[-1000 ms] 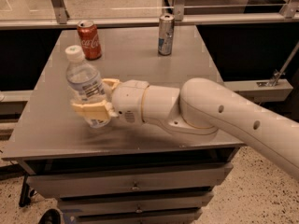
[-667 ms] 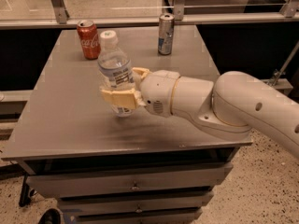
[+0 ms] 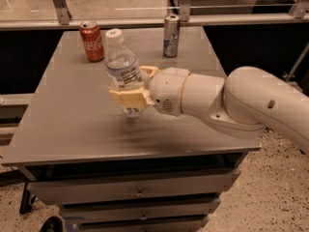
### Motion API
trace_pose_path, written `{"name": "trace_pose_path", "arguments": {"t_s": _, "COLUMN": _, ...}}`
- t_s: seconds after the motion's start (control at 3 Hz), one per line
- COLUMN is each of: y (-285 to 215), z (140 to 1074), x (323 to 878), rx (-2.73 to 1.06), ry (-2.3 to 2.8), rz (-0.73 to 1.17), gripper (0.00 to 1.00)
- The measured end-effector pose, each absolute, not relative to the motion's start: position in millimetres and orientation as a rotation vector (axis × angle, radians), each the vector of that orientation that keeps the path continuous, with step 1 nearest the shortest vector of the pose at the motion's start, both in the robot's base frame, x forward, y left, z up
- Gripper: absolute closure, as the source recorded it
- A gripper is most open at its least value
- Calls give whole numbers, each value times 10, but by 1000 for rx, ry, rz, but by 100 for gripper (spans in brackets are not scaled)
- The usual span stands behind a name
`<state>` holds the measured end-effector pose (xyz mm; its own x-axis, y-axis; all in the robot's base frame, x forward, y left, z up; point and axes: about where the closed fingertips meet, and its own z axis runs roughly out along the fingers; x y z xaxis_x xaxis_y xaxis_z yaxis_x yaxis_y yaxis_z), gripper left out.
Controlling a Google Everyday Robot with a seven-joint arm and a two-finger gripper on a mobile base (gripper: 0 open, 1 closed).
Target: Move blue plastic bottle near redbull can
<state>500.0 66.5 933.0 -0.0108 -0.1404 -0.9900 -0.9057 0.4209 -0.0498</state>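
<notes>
The blue plastic bottle [image 3: 122, 66] is clear with a white cap and a pale label. It stands upright and slightly tilted, held above the grey table [image 3: 72, 124] near its middle. My gripper [image 3: 129, 87] is shut on the bottle's lower half, with cream fingers [image 3: 126, 98] on either side. The redbull can [image 3: 170, 35], slim and silver with blue patches, stands upright at the table's far edge, to the right of and behind the bottle, apart from it.
A red Coca-Cola can [image 3: 92, 41] stands at the far left of the table, just behind and left of the bottle. My white arm [image 3: 241, 103] stretches in from the right over the table. A glass rail runs behind the table. Drawers sit below the front edge.
My gripper has carried the bottle from the table's left side to the right and toward the far edge, closer to the redbull can. The cans have not moved.
</notes>
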Motion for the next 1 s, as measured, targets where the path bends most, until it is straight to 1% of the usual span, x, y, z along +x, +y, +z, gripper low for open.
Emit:
{"name": "trace_pose_path", "arguments": {"t_s": 0.33, "y": 216, "z": 9396, "x": 5329, "rx": -974, "ry": 1474, "rz": 682, "gripper": 100}}
{"name": "trace_pose_path", "arguments": {"t_s": 0.67, "y": -361, "z": 9535, "x": 5773, "rx": -934, "ry": 1460, "rz": 582, "gripper": 100}}
{"name": "trace_pose_path", "arguments": {"t_s": 1.0, "y": -909, "z": 9829, "x": 6237, "rx": -835, "ry": 1391, "rz": 529, "gripper": 100}}
